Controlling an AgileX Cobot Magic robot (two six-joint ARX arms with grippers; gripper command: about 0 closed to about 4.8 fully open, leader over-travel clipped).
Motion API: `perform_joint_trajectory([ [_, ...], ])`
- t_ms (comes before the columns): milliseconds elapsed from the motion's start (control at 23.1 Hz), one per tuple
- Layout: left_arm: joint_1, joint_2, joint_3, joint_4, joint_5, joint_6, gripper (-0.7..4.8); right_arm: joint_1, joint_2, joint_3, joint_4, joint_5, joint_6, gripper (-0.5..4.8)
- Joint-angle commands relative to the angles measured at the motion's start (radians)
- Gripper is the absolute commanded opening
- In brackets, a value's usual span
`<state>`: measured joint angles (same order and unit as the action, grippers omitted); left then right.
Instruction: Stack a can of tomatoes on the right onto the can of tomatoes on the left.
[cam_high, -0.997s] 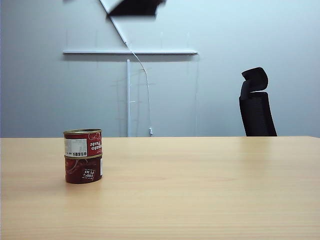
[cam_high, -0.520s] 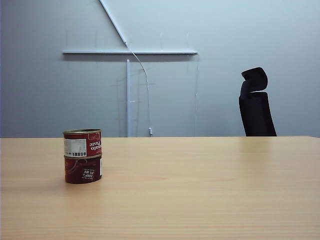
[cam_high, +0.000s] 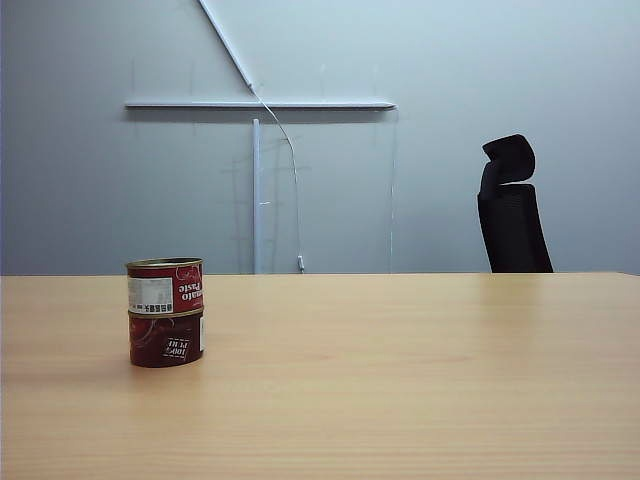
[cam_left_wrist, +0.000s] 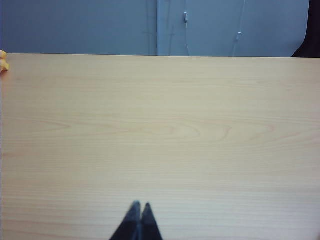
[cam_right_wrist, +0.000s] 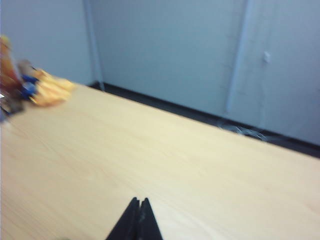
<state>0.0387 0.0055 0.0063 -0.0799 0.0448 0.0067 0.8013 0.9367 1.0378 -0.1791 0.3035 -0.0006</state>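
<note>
In the lower left of the exterior view, the upper tomato can (cam_high: 166, 286) sat squarely on the lower tomato can (cam_high: 167, 339), both upright on the wooden table (cam_high: 400, 380). Neither arm appeared in that view. The left gripper (cam_left_wrist: 139, 206) hung over bare tabletop with its fingertips pressed together, pinching nothing. The right gripper (cam_right_wrist: 138, 201) was likewise pressed together and empty above the wood. A black office chair (cam_high: 512, 205) stood behind the table at right, against the grey wall.
</note>
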Motion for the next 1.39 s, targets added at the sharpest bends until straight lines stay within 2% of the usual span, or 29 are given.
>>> perform_joint_trajectory([
  [43,-0.001,0.0,0.003,0.006,0.002,0.0,-0.04,0.002,-0.018,-0.027,-0.071,0.061,-0.003,-0.01],
  [347,-0.001,0.0,0.003,0.006,0.001,0.0,-0.04,0.004,-0.003,-0.028,-0.235,0.06,-0.003,-0.01],
  [824,-0.001,0.0,0.003,0.006,0.001,0.0,-0.04,0.004,-0.001,-0.028,-0.258,0.06,-0.003,-0.01],
  [911,-0.001,0.0,0.003,0.006,0.001,0.0,-0.04,-0.003,-0.001,-0.03,-0.258,0.066,-0.052,-0.01],
  [997,-0.001,0.0,0.003,0.006,0.002,0.0,-0.04,-0.043,-0.016,-0.046,-0.254,0.061,-0.109,-0.01],
  [1041,-0.001,0.0,0.003,0.006,0.001,0.0,-0.04,-0.106,-0.037,-0.091,-0.211,0.047,-0.137,-0.01],
  [1084,-0.001,0.0,0.003,0.006,0.001,0.0,-0.04,-0.187,-0.068,-0.167,-0.125,-0.001,-0.126,-0.01],
  [1257,-0.001,0.0,0.003,0.006,0.001,0.0,-0.04,-0.351,-0.163,-0.355,0.084,-0.183,-0.087,-0.01],
  [1388,-0.001,0.0,0.003,0.007,0.001,0.0,-0.04,-0.438,-0.248,-0.491,0.227,-0.232,-0.078,-0.01],
])
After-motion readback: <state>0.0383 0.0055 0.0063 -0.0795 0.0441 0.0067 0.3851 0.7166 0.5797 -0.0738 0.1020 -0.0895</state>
